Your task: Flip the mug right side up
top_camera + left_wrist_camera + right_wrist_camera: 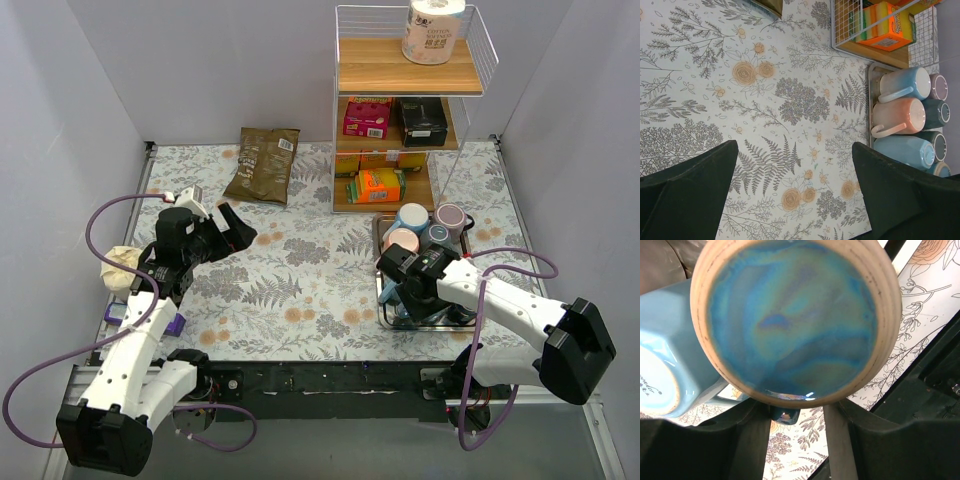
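Here the right gripper [797, 425] has its fingers drawn near together just under the blue-glazed, tan-edged ceramic mug [795, 320], whose base faces the wrist camera; whether they clamp it, I cannot tell. A pale blue ceramic mug [665, 340] lies touching it. Well to the left, the left gripper [795, 147] hangs wide open above the floral-patterned worktop [765, 75].
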{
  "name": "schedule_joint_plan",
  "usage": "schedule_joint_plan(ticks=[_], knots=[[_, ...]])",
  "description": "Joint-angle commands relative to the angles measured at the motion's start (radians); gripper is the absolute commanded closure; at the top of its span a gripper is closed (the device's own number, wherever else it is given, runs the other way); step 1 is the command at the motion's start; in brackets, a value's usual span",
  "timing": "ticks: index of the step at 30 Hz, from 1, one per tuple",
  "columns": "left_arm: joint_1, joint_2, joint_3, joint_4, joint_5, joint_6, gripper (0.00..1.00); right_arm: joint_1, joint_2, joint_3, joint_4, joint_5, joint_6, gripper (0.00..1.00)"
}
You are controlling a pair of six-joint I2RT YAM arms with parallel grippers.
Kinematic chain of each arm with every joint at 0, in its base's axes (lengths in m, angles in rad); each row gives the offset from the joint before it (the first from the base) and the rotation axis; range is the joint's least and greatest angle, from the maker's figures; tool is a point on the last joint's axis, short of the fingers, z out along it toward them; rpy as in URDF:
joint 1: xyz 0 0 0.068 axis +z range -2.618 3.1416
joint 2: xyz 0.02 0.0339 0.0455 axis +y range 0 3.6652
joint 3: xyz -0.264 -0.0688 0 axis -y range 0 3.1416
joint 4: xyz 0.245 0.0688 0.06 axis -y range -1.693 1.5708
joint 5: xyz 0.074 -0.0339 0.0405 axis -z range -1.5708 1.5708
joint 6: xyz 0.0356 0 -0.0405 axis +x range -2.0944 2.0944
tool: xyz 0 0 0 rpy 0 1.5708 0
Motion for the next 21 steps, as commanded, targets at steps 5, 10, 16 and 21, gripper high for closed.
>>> schedule_joint_plan(ticks=[5,10,16,21], knots=[[0.003,-0.042,0.002,0.006,0.005,0.013,0.02,0.003,-0.004,-0.015,-0.052,0.07,0.192,0.74],[0.003,-0.039,0.005,0.005,0.012,0.008,0.02,0.003,-0.016,0.014,-0.107,0.093,0.179,0.91],[0.003,-0.039,0.039,-0.009,0.051,-0.007,0.02,0.003,-0.102,0.042,-0.112,0.165,0.128,0.99],[0.003,-0.04,0.052,0.0,0.077,-0.03,0.02,0.003,-0.169,0.065,-0.071,0.207,0.025,0.99]])
